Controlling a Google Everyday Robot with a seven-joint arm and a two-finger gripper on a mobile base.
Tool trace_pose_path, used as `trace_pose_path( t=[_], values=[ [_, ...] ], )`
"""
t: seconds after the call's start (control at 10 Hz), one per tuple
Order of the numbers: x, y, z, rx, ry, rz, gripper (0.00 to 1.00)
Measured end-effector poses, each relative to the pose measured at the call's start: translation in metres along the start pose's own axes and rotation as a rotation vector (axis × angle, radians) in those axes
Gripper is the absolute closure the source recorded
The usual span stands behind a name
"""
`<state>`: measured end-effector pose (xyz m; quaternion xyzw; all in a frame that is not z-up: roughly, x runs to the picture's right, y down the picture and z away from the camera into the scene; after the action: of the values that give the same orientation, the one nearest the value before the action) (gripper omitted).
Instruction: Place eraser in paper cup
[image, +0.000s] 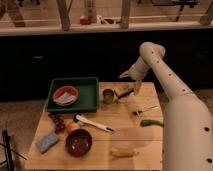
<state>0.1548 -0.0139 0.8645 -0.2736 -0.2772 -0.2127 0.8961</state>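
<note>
The eraser (124, 93), a slim dark oblong piece, lies on the wooden table (125, 135) just right of the shiny metal cup (108, 96). A pale, faintly see-through paper cup (133, 105) stands a little nearer and to the right of the eraser. My gripper (129, 82) hangs over the table's far edge, just above and behind the eraser. It is open and holds nothing. The white arm runs down from it along the right side and hides that part of the table.
A green tray (90, 102) with an orange bowl (65, 95) sits at the back left. Nearer are a white-handled tool (93, 123), a dark red bowl (79, 142), a blue-grey sponge (47, 141), a banana (124, 152), a green pepper (151, 122) and a fork (145, 110).
</note>
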Motion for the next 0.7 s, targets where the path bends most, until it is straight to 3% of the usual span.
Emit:
trace_pose_path(
  t=[0.7],
  values=[
    [-0.0045,-0.0073,-0.0106,0.017,0.010,-0.019,0.20]
  ],
)
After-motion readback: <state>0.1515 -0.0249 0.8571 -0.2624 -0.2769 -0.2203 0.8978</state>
